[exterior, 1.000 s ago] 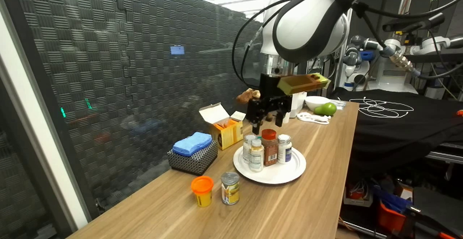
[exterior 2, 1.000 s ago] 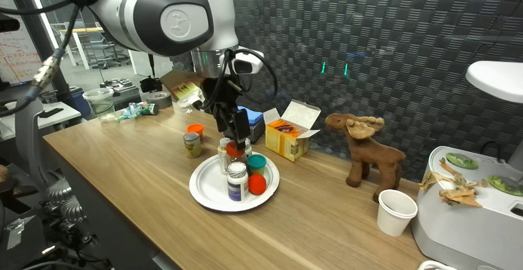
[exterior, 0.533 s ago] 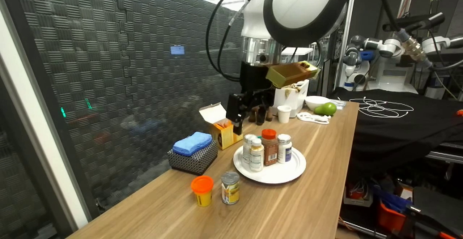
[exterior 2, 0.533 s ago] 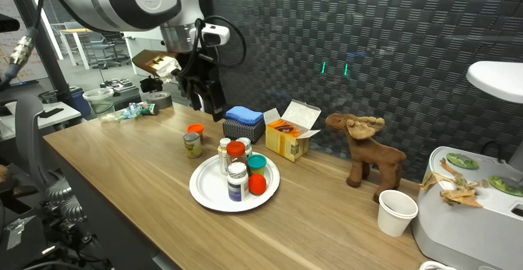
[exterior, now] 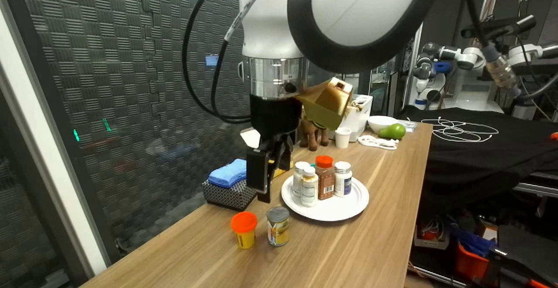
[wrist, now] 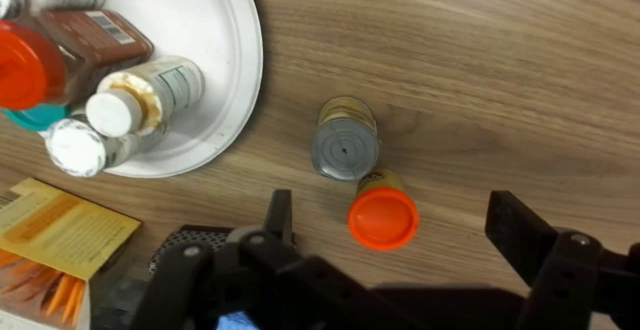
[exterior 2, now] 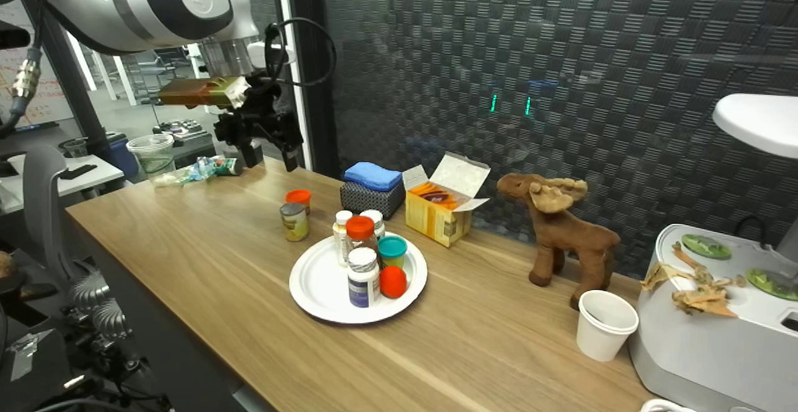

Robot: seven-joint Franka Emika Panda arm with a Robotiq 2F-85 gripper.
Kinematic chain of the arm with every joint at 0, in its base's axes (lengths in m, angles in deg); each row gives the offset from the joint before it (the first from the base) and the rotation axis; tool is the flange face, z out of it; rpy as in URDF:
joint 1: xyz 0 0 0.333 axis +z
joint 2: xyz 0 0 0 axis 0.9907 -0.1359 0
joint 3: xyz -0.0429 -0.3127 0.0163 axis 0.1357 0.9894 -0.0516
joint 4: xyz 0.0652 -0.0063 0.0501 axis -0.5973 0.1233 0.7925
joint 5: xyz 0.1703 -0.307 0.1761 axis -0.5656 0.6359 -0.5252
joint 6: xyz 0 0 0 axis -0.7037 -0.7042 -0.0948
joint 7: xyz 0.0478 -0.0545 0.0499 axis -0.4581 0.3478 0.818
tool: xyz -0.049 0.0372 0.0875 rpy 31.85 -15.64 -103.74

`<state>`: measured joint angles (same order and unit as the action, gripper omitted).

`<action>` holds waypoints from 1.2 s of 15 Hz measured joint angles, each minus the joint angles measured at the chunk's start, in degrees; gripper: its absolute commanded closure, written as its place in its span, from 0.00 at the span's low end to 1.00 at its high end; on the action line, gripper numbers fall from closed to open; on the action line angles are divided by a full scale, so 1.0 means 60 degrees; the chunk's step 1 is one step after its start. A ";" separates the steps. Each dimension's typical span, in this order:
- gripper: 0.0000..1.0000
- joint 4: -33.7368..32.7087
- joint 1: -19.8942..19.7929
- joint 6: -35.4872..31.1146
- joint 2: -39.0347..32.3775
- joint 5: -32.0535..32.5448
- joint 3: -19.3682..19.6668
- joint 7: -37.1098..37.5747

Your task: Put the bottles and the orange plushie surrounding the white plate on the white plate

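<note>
Above the worktop (exterior 2: 187, 231) in an exterior view, the black two-fingered pincer (exterior 2: 272, 161) hangs spread and holds nothing, probably readied to straddle something below. Right of it stand a grey-topped metal can (exterior 2: 294, 222) and, near it, a small orange-lidded yellow tub (exterior 2: 298, 198), the latter perhaps yet to be loaded. Farther right, a round white plate (exterior 2: 313, 281) carries white-capped plastic bottles (exterior 2: 363, 281), a red-capped brown jar (exterior 2: 360, 230) and a round red-orange plushie (exterior 2: 393, 282), huddled probably because all must share it.

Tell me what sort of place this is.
Likely a robotics lab: another robot arm stands in the background in an exterior view, what looks like a whiteboard with writing shows at an exterior view's edge, and dark textured panels back both exterior views.
</note>
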<state>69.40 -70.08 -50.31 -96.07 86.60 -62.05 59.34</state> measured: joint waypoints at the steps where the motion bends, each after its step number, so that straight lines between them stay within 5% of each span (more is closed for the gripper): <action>1: 0.00 -0.0135 0.0065 -0.0035 -0.0193 0.0235 -0.0016 -0.0262; 11: 0.00 -0.1871 -0.0060 -0.0025 -0.2375 -0.0173 -0.0235 -0.3957; 18: 0.00 -0.2676 -0.0104 0.0699 -0.3244 -0.0333 -0.0456 -0.4621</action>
<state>53.34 -70.71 -46.12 -115.53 84.60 -64.79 31.61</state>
